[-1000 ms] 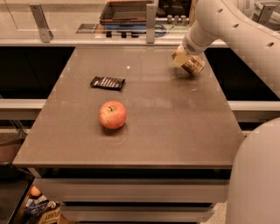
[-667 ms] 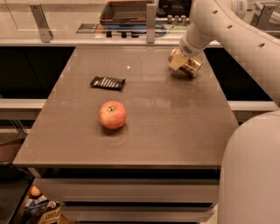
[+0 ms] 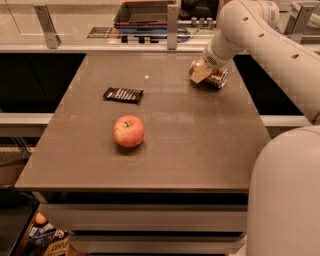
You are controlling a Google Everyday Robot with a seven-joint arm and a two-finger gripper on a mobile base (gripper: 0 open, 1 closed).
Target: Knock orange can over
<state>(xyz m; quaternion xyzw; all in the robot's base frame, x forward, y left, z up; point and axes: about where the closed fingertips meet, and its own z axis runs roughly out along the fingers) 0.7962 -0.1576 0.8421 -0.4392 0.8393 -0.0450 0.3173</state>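
Note:
The orange can is at the far right of the brown table. It seems to lie tilted or on its side, with its left part hidden behind the gripper. My gripper hangs from the white arm and is right against the can's left side, low over the table.
A red-yellow apple sits left of the table's middle. A flat black snack wrapper lies behind it. A counter with a dark tray runs along the back. The robot's white body fills the lower right.
The gripper and the can have shifted a little to the left and toward the front, and the can now sits lower and more tilted.

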